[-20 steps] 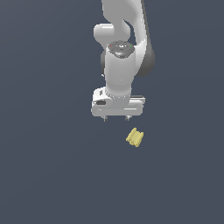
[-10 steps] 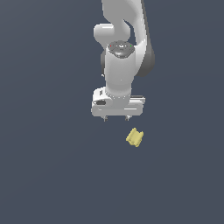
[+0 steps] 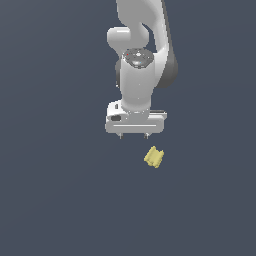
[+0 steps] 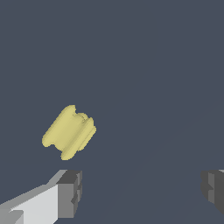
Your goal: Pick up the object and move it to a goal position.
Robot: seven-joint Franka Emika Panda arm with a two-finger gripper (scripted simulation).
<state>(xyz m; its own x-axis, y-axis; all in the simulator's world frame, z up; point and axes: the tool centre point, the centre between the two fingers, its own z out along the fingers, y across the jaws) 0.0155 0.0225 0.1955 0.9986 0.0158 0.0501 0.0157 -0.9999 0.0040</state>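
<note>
Our fingers (image 4: pixel 69 192) stand wide apart with nothing between them, the gripper (image 3: pixel 133 136) pointing down at the bare dark grey surface (image 3: pixel 55 190). We see the object (image 3: pixel 154 157), a small pale yellow ridged block, lying tilted just beyond the fingertips and toward the exterior view's right, untouched. Behind rises the white arm (image 3: pixel 137 75).

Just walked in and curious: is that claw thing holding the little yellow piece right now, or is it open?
Gripper: open, holding nothing; the yellow object lies apart from its fingers.
</note>
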